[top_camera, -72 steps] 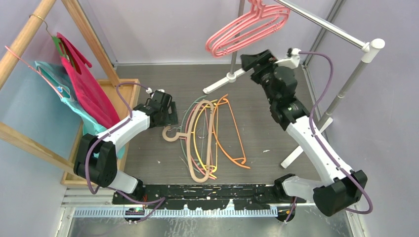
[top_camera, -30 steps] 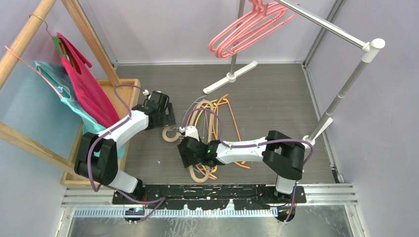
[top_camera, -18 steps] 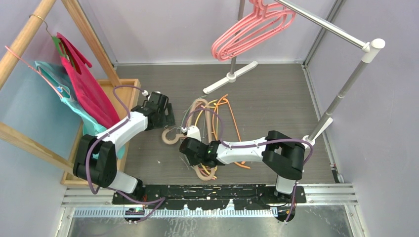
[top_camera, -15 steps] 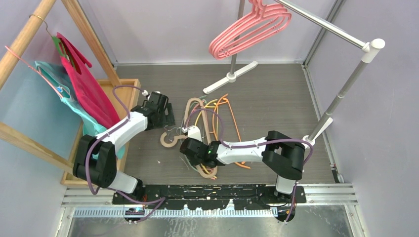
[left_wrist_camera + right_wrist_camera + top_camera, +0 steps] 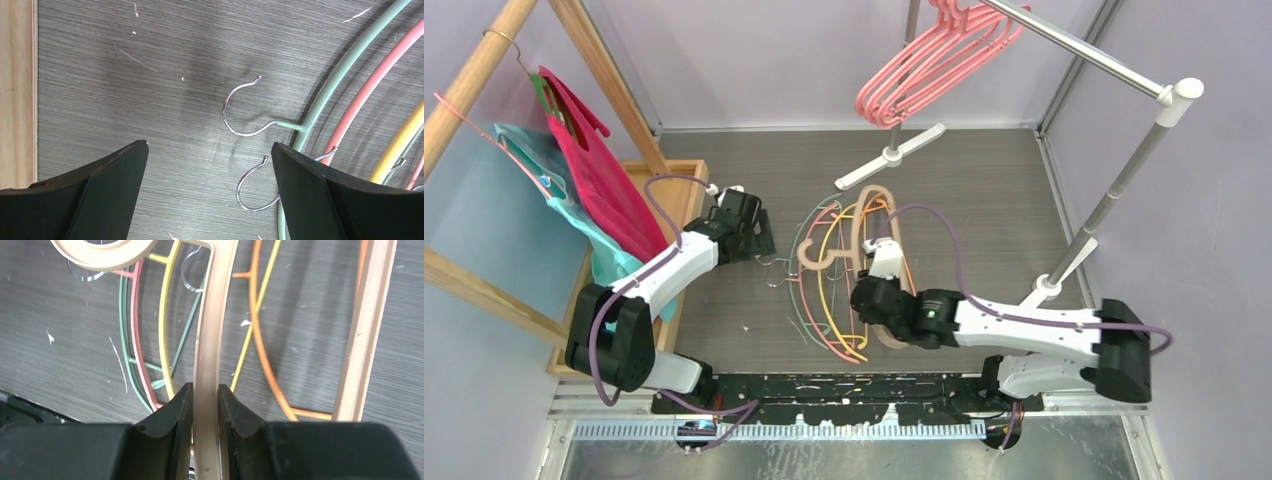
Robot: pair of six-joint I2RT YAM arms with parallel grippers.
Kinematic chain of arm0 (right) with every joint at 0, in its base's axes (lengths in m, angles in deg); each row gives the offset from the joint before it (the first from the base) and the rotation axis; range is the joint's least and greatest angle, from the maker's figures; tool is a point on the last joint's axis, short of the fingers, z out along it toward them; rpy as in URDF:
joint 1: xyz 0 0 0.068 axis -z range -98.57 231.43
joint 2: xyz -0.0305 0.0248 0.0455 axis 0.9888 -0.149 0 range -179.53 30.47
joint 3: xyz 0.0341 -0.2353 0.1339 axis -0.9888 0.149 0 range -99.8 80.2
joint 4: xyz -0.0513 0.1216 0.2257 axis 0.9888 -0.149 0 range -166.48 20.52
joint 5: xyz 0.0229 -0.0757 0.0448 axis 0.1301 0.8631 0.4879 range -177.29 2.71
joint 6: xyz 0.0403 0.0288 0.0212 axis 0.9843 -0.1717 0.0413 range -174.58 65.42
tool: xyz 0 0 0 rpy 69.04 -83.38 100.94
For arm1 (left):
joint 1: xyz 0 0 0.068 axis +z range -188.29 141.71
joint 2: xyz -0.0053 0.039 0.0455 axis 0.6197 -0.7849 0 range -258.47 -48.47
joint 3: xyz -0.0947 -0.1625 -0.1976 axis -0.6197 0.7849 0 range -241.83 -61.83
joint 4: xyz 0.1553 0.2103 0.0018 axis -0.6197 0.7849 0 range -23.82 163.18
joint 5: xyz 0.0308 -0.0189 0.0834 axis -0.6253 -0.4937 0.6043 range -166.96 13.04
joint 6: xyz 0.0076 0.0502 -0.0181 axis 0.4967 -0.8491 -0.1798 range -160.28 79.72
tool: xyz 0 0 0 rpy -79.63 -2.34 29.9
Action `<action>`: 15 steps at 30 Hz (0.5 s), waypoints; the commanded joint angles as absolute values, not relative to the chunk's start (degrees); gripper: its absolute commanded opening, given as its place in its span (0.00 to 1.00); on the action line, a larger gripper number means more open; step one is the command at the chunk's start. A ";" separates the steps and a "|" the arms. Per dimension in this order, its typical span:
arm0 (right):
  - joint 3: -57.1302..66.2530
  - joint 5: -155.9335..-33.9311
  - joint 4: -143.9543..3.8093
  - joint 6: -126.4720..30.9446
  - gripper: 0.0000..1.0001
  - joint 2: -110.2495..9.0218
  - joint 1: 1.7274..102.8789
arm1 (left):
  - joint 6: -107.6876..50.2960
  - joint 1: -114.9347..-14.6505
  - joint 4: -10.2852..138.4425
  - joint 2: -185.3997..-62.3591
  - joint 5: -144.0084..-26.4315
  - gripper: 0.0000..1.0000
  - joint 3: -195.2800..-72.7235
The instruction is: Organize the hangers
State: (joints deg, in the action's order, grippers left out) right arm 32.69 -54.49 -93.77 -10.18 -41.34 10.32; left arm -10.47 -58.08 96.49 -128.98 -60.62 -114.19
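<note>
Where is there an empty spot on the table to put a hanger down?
Bare tabletop lies between the hanger pile and the metal rack's pole, and beyond the pile, beside the wooden tray. The middle, where the pile lies, is crowded.

Count: about 3 pink hangers (image 5: 929,65) on rail (image 5: 1084,50). 1 beige hanger (image 5: 207,340) clamped in right gripper (image 5: 205,405). Beside it: 1 yellow hanger (image 5: 160,320), 1 orange hanger (image 5: 312,414), 1 loose pink hanger (image 5: 372,80), 1–2 green hangers (image 5: 345,70), unclear. 2 garments (image 5: 599,185).
</note>
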 commanded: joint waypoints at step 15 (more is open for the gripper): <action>20.82 -69.55 -82.97 -19.38 0.02 -23.01 47.29 | -9.45 -57.89 94.55 -127.08 -61.42 0.98 -115.54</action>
